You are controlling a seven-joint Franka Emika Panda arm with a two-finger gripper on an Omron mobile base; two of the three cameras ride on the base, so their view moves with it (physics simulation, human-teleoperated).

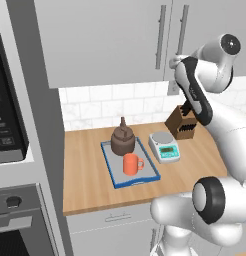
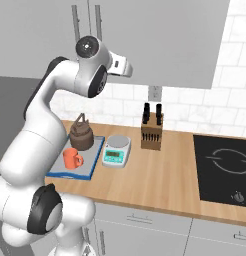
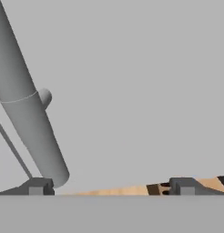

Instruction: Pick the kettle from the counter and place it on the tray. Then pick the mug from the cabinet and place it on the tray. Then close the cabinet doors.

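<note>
Open end effector (image 3: 111, 186) faces cabinet doors (image 3: 141, 91); no readable writing.

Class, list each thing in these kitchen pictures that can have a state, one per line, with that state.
Cabinet doors: both shut.
Kettle: upright on the tray.
Mug: upright on the tray, in front of the kettle.
Tool: open, empty, close against a door beside its bar handle.
Knife block: knives in.

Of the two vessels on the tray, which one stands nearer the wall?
The kettle: dark brown, at the tray's far end by the tiles. The orange mug stands nearer the counter's front edge.
</note>
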